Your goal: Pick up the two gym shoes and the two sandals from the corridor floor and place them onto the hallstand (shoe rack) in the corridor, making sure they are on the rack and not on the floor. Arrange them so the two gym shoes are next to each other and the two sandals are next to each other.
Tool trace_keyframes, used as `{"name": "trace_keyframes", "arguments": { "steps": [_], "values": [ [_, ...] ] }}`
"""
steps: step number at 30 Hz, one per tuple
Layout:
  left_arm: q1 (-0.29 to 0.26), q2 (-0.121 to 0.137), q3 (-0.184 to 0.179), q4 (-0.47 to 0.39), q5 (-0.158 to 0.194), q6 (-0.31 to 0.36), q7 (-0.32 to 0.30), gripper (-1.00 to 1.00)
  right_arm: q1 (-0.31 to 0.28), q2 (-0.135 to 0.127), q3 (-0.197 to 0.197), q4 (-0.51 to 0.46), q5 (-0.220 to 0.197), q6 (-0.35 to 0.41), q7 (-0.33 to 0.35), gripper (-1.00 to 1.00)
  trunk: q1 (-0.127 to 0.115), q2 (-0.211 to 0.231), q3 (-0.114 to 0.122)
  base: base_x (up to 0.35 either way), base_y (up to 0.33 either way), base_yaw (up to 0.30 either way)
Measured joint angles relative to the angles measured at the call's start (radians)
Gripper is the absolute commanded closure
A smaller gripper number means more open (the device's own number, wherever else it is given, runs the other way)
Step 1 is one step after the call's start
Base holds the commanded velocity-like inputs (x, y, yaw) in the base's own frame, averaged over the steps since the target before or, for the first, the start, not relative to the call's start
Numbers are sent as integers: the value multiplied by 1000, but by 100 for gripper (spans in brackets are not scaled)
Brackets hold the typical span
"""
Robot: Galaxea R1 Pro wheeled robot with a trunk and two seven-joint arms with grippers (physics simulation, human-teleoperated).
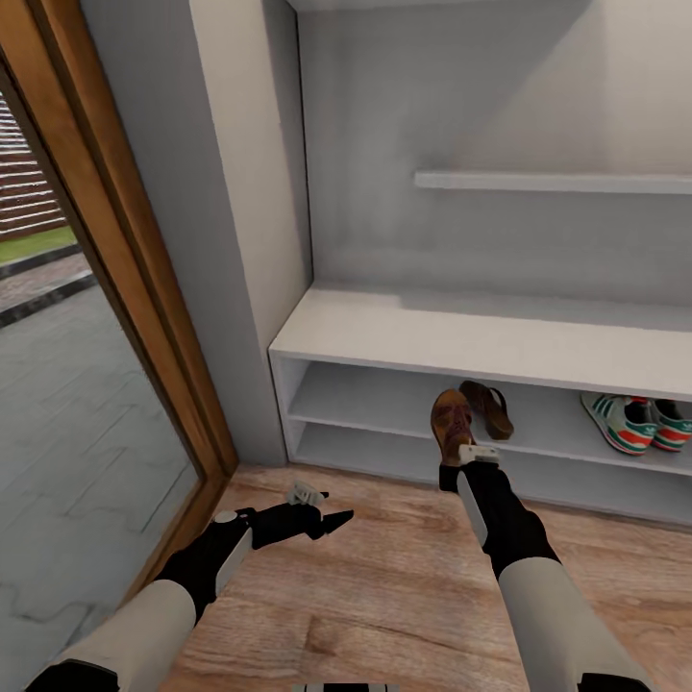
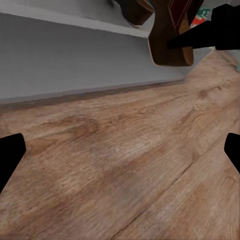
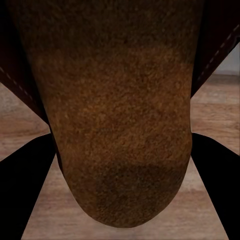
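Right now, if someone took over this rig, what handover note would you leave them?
Right claw: shut on a flat dark brown leather-look sandal, held in front of the pale grey-white shoe rack.
Left claw: open, empty, above the light brown wood-plank floor.
Done: second brown sandal and both cream-white green-striped sneakers sit on the upper low shelf.
Left: set the held sandal beside its mate.

A wooden door frame (image 1: pixel 144 317) runs diagonally from 11 o'clock toward 7 o'clock. Beyond its glass lie grey paving (image 1: pixel 67 423), a grass strip (image 1: pixel 34 242) and a brick wall (image 1: pixel 24 192) at 9 to 10 o'clock. A grey wall (image 1: pixel 207 192) stands at 12 o'clock.
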Motion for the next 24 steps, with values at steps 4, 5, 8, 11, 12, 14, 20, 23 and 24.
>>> {"name": "trace_keyframes", "arguments": {
  "steps": [4, 5, 8, 11, 12, 14, 20, 23, 24],
  "values": [
    [1, -39, 0, 49, 0, -25, -1, -100, 0, 0, 0, 0, 0, 0, 0, 100, 0, 0, 0, 9, 0, 0],
    [2, -47, 1, 63, 0, -41, -2, -100, 0, 0, 0, 0, 0, 0, 0, 100, 0, 0, 0, 2, 0, 0],
    [2, -64, -2, 105, 0, -81, -20, -100, 0, 0, 0, 0, 0, 0, 0, 100, 0, 0, 0, 9, 0, 0],
    [2, -75, -7, 123, 1, -94, -58, -100, 0, 0, -1, 0, 0, 0, 0, 100, 0, 0, 0, 165, 0, 0],
    [1, -77, -7, 125, 1, -95, -63, -100, 0, 0, -1, 0, 0, 0, 0, 100, 0, 0, 0, 287, 0, 0],
    [2, -78, -8, 127, 0, -97, -70, -100, 0, 0, -1, 0, 0, 0, 0, 100, 0, 0, 0, 314, 0, 0],
    [2, -77, -8, 128, 0, -97, -72, -100, 0, 0, -1, 0, 0, 0, 0, 100, 0, 0, 0, 100, 0, 0],
    [2, -77, -8, 129, 0, -97, -72, -100, 0, 0, -1, 0, 0, 0, 0, 100, 0, 0, 0, 12, 0, 0],
    [2, -77, -8, 129, 0, -97, -72, -100, 0, 0, -1, 0, 0, 0, 0, 100, 0, 0, 0, 46, -23, 0]
  ]
}}
